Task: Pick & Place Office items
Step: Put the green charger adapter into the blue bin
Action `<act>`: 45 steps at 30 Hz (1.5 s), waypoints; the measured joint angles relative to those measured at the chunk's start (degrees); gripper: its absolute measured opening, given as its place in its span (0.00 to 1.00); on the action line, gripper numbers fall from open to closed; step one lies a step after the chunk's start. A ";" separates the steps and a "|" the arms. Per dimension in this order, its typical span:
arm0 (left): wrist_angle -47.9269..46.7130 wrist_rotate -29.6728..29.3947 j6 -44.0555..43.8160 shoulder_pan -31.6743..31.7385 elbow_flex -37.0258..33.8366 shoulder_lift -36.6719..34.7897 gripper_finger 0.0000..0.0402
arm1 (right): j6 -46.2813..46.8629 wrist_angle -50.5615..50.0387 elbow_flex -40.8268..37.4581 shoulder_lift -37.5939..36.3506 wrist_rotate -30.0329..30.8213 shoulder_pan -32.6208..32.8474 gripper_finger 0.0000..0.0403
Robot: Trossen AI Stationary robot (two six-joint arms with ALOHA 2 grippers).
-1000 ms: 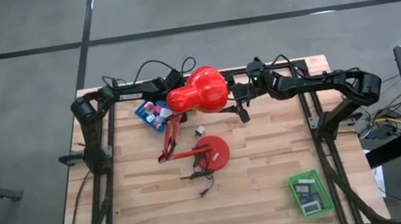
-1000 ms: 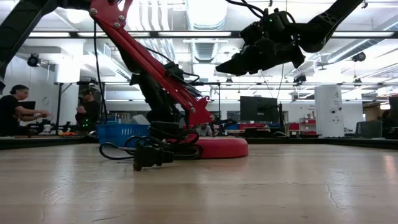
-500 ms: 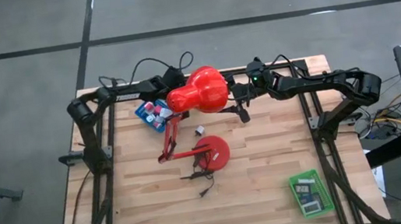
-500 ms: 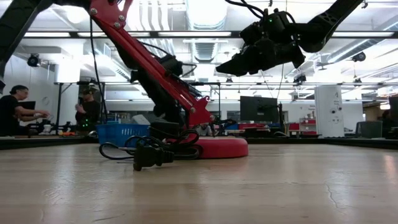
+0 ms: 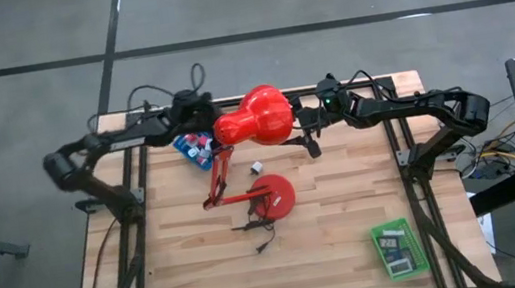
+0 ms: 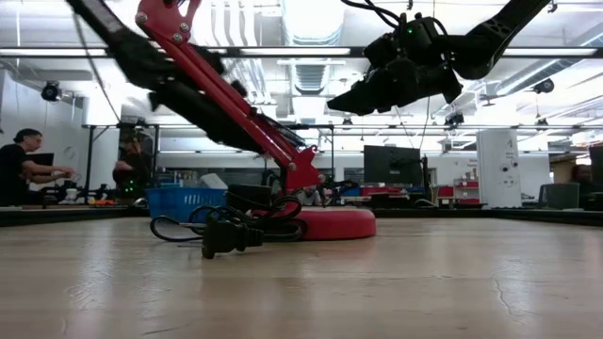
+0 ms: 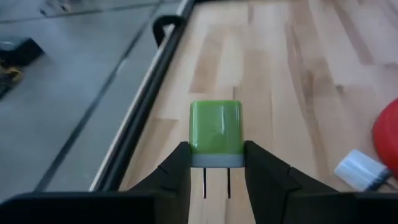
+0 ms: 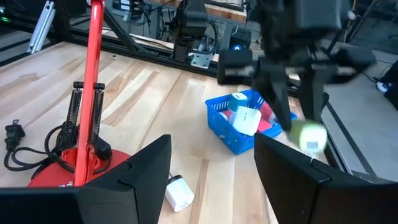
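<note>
Green plug block (image 7: 216, 132), w/ a grey face and two prongs, is pinched btwn our left gripper (image 7: 216, 165) fingers, held up off the table near the blue tray (image 5: 196, 145) at the far left side; in the right wrist view we see it blurred (image 8: 308, 136) beside that tray (image 8: 231, 140). Our right gripper (image 8: 211, 165) hangs w/ fingers spread apart, nothing in them, right of the red lamp head (image 5: 254, 117). A white block (image 5: 256, 166) lies on the wood table (image 5: 339, 223) just far of the lamp base (image 5: 277, 197), and the green tray (image 5: 398, 248) sits at the near right.
</note>
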 joint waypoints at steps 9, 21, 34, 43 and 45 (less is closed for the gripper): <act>5.76 -0.04 -6.26 2.50 -11.99 -14.15 0.28 | 0.42 0.72 -0.02 0.00 -0.57 0.13 0.56; 2.33 -5.50 -9.67 3.83 -15.30 -16.69 0.28 | 2.39 1.66 -0.04 0.00 -0.59 0.13 0.56; -5.25 -11.97 -9.73 3.88 -15.30 -21.33 0.28 | 3.46 1.44 -0.07 0.00 -0.57 0.13 0.56; -12.68 -15.06 -12.90 3.87 -15.30 -24.59 0.28 | 3.65 1.44 -0.07 0.00 -0.57 0.13 0.56; -14.90 -15.78 -13.39 3.88 -15.30 -24.90 0.28 | 3.65 1.42 -0.07 0.00 -0.57 0.13 0.56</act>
